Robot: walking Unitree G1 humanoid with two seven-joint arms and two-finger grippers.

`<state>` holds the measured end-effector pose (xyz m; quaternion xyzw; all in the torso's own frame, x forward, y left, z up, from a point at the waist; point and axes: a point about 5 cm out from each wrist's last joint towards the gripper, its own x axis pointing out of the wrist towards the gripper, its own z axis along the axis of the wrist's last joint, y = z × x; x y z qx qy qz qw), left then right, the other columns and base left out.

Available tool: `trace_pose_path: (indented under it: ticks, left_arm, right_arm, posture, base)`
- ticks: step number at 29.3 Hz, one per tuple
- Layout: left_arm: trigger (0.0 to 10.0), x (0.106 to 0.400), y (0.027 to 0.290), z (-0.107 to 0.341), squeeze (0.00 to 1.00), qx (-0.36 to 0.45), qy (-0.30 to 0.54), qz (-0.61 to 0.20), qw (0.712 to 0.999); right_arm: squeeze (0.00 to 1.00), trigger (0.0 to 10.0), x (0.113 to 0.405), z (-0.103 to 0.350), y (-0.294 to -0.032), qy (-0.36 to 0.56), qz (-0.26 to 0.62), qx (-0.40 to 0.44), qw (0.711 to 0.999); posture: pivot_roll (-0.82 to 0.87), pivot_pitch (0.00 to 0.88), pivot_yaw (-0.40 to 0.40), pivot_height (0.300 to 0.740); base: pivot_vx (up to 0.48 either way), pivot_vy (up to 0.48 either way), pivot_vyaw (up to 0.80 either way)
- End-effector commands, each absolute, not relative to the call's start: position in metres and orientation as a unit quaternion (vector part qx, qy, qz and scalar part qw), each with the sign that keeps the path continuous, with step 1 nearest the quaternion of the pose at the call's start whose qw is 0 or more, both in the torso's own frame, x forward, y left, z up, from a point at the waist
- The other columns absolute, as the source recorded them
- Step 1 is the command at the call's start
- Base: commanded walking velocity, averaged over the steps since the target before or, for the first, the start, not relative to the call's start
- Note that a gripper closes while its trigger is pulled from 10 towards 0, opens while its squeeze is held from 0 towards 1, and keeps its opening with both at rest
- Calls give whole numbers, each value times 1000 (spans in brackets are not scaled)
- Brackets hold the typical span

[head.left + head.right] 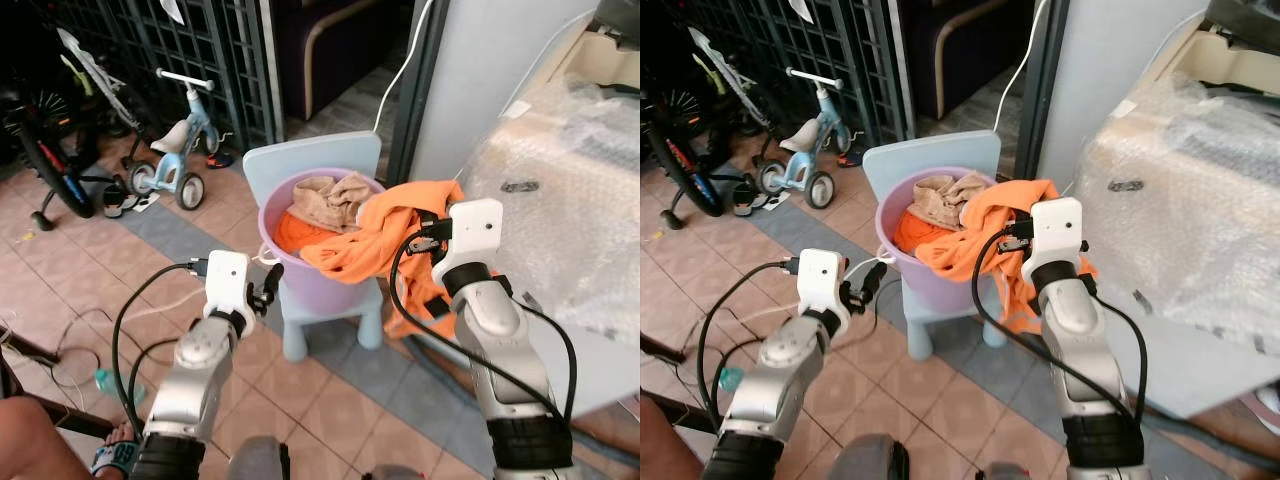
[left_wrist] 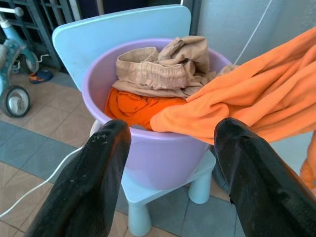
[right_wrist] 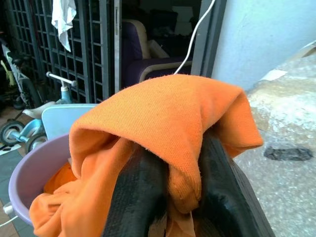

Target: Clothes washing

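Left eye view: a lilac wash tub (image 1: 300, 275) is sitting on the seat of a small pale blue child's chair (image 1: 330, 160), which is standing on a tiled floor (image 1: 90, 270). Inside the tub, a beige garment (image 1: 330, 197) is lying on top, with more orange cloth under it. An orange shirt (image 1: 385, 235) is spilling out of the tub over its rim on the robot's right side, and part of it is hanging down beside the chair.

The right gripper (image 3: 170, 197) is raised at the tub's right edge, its two black fingers clamped on a fold of the orange shirt. In the right wrist view the cloth is draping over the fingers (image 3: 140, 192) and covering their tips.

The left gripper (image 2: 170, 143) is hovering just in front of the tub, a little below its rim, with its fingers spread wide apart and holding nothing. In the left wrist view the tub and the shirt's edge are showing between the two fingers (image 2: 89, 182).

To the robot's right, a large object wrapped in clear bubble plastic (image 1: 570, 190) is standing close beside the chair. Behind the chair, a white cable (image 1: 405, 60) is running down a grey wall. To the robot's left, a small light blue tricycle (image 1: 175, 150) and a bicycle (image 1: 50, 160) are parked against a dark metal grille (image 1: 170, 50).
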<state>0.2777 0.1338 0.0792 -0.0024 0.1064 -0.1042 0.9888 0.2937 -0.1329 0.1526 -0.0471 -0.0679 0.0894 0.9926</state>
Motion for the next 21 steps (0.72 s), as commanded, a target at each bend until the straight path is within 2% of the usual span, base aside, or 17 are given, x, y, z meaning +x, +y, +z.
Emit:
trace_pose_path:
  ticks: [1,12,21]
  left_arm:
    - [10000,277,127,81,0,-12,104,-120,987]
    - [10000,276,127,80,0,-11,107,-121,987]
    - [10000,275,129,81,0,-33,105,-105,988]
  right_arm:
    - [0,10000,295,162,-137,-89,82,-52,991]
    - [0,10000,295,162,-137,-88,82,-54,991]
    - [0,10000,295,161,-137,-86,78,-53,992]
  posture:
    - [-76,89,27,740]
    - [-75,97,27,740]
    - [-79,98,38,740]
  base:
    - [0,-349,0]
    - [0,-342,0]
    - [0,0,-688]
